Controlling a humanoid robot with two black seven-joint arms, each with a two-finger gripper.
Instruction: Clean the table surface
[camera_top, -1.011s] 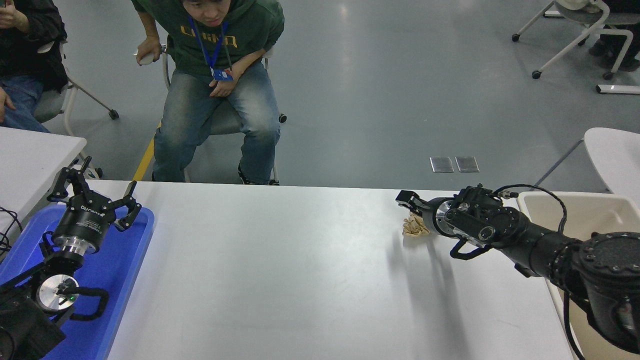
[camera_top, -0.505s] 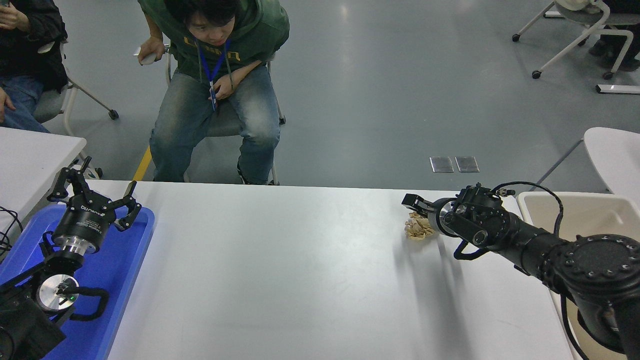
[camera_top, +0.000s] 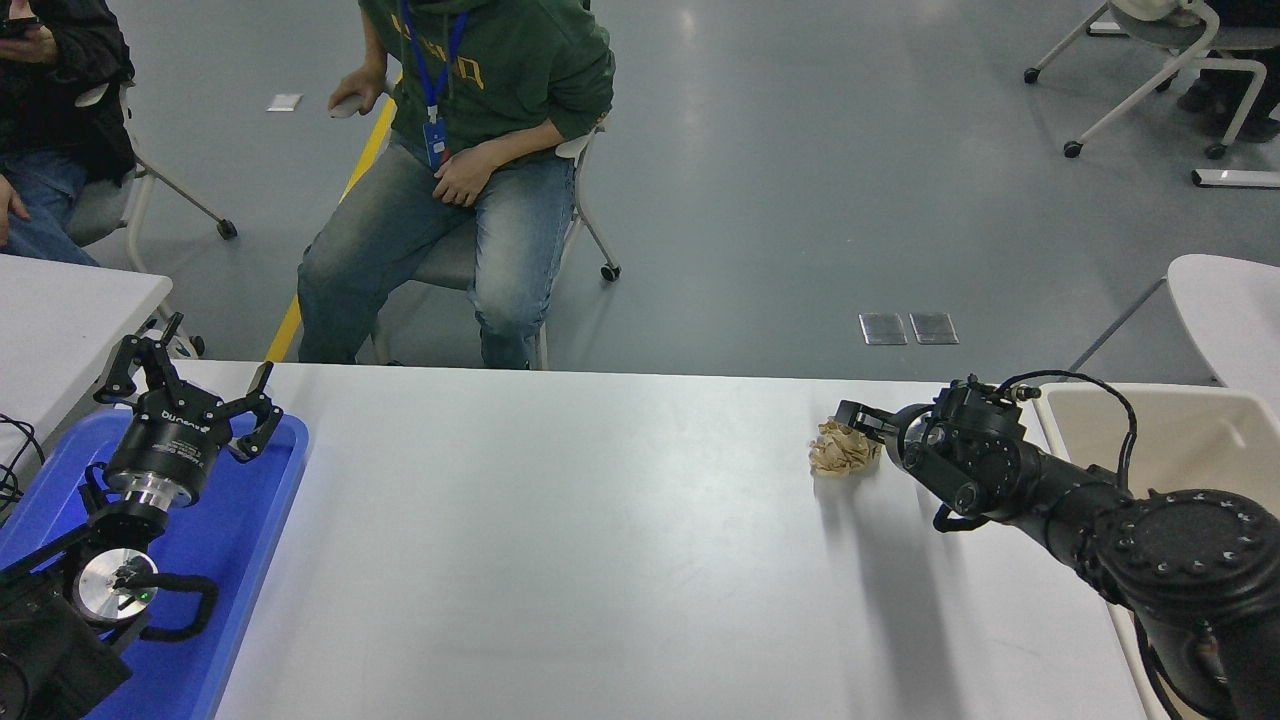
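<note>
I have the right gripper (camera_top: 858, 418) low over the table surface (camera_top: 600, 540), near its far right edge, touching a crumpled tan paper wad (camera_top: 842, 449); I cannot tell its finger spread. The left gripper (camera_top: 190, 385) sits parked, fingers spread, over the blue tray (camera_top: 255, 520).

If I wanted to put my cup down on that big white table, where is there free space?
Most of the table surface is bare: the whole middle stretch between the blue tray at the left and the crumpled brown paper near the far right. It is crowded around that paper, where the right gripper reaches, and over the tray, where the left gripper sits parked.
</note>
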